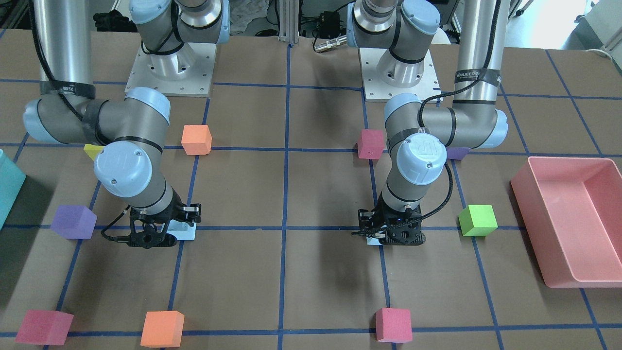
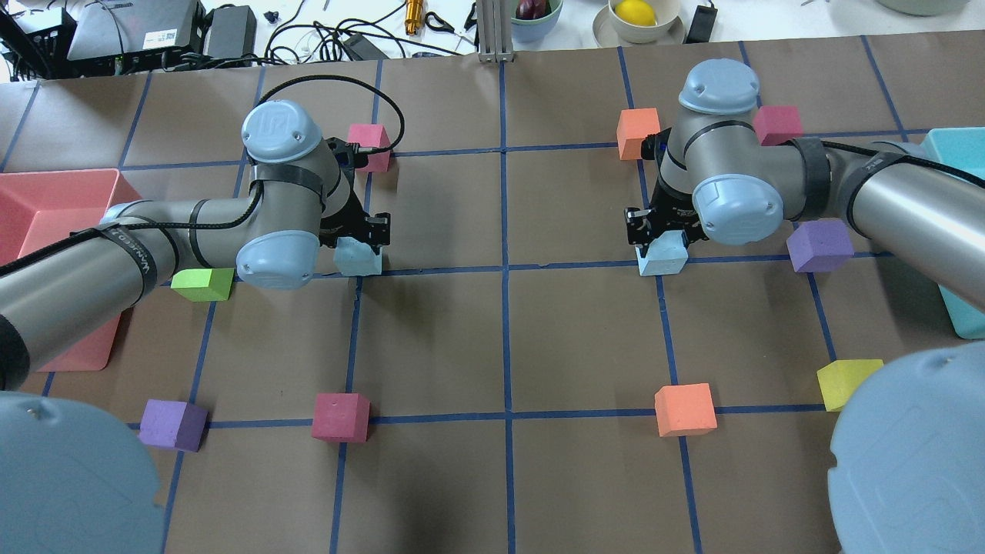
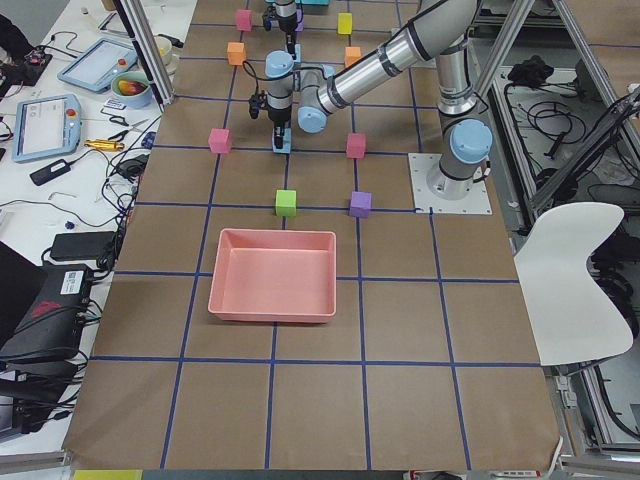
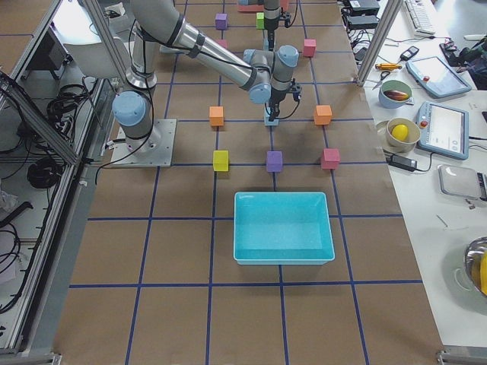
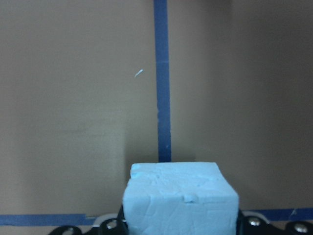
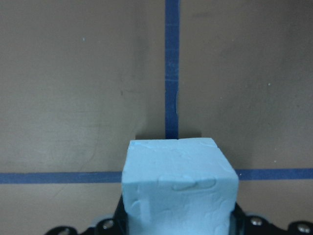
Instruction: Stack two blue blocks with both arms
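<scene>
On brown blue-taped table | left jaws clamped on blue block | right jaws clamped on second blue block

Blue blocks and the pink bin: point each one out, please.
Left blue block (image 2: pixel 359 260), overhead exterior view, on its near face.
Right blue block (image 2: pixel 663 258), overhead exterior view, on its near face.
Pink bin (image 1: pixel 538 227), exterior front-facing view, on its side wall.
</scene>
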`<state>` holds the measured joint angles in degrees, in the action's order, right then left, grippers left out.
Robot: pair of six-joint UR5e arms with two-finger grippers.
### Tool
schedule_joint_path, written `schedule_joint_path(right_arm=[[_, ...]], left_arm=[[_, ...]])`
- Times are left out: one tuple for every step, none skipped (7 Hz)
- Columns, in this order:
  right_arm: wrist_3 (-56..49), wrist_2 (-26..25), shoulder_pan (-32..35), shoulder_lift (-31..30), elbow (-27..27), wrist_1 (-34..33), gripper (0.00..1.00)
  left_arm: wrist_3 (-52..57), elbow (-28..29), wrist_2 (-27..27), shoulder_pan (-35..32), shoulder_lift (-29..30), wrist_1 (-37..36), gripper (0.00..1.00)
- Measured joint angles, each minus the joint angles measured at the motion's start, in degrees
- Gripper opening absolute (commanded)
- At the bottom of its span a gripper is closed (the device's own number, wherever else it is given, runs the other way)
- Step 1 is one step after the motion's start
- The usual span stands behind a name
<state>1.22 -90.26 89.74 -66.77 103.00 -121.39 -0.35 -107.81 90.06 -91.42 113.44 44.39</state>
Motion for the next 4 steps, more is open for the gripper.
schedule_joint_path(right_arm=[[5.07, 1.39, 1.43, -0.86, -1.31, 0.94, 0.00], [10.54, 2.56, 4.31, -1.52, -2.61, 2.10, 0.00], [15.82, 3.12, 8.20, -1.77, -3.58, 2.66, 0.00], [19.46, 3.39, 11.74, -1.67, -4.10, 2.58, 0.00]], left_arm=[[-0.02, 0.09, -0.64, -0.22, -0.57, 0.17, 0.19], [-0.08, 0.24, -0.87, -0.40, -1.37, 0.63, 0.19], [-0.10, 0.43, -0.71, -0.45, -2.32, 1.42, 0.19], [-0.05, 0.60, -0.41, -0.43, -3.17, 2.15, 0.18]])
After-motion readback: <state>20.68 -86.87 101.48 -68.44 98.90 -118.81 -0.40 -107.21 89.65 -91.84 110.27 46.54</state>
